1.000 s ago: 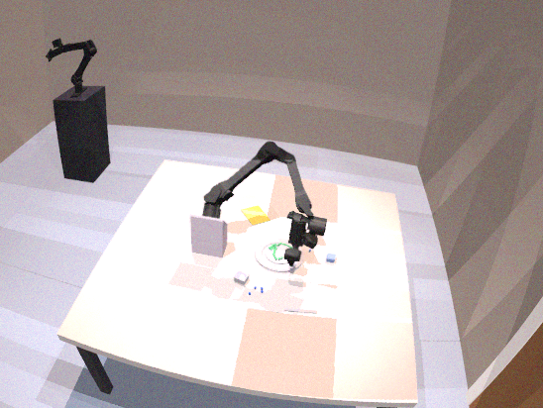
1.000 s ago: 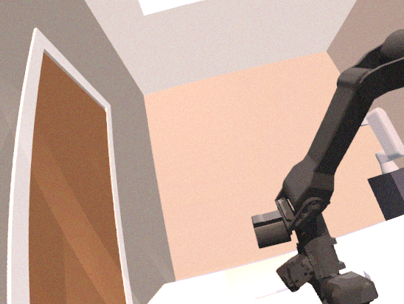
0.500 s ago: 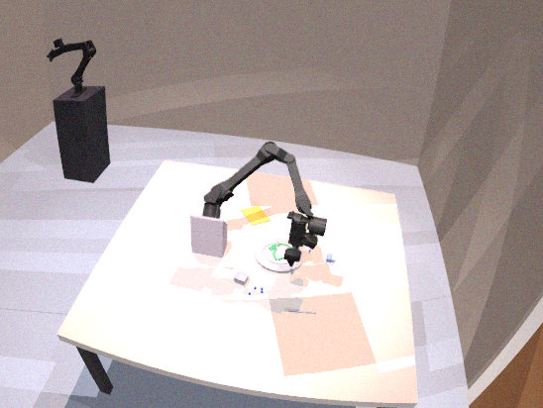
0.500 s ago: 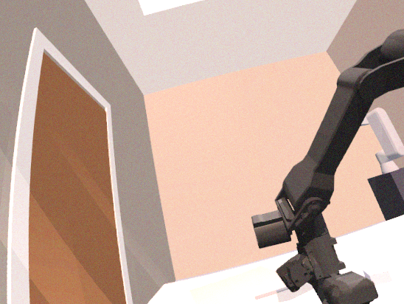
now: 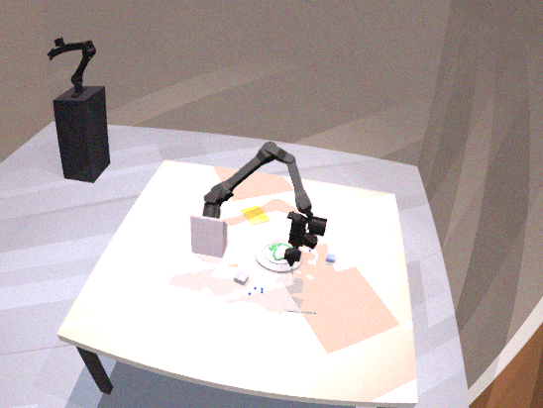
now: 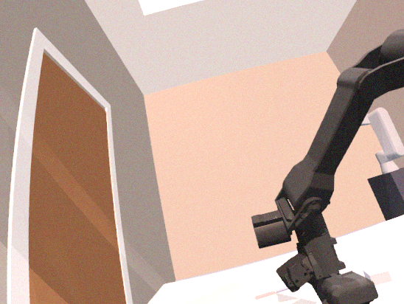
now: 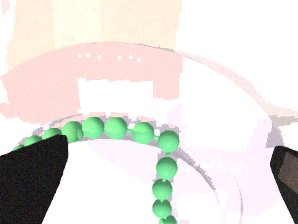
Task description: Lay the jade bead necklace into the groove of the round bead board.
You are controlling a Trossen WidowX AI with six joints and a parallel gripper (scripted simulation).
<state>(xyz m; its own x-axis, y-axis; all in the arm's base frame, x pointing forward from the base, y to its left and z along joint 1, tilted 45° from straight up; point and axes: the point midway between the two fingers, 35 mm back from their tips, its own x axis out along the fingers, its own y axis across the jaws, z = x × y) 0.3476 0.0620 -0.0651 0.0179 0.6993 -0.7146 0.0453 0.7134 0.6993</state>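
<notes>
The jade bead necklace (image 5: 272, 249) (image 7: 116, 128) lies on the round bead board (image 5: 260, 259) (image 7: 40, 85). In the wrist view its upper run of green beads follows the curved groove. At the right it bends sharply and runs down over the inner disc, inside the groove, whose right part shows without beads. The lower part of the necklace is out of the wrist view. My gripper (image 7: 173, 152) is wide open and empty above the board, one finger at each side of the wrist view, with the bend in the necklace between them.
A pale upright block (image 5: 209, 237) stands by the arm's base. A yellow square (image 5: 255, 215) lies behind the board, a small blue block (image 5: 331, 258) to its right. A small grey block (image 5: 241, 277), several blue beads (image 5: 255, 288) and a thin rod (image 5: 300, 312) lie in front.
</notes>
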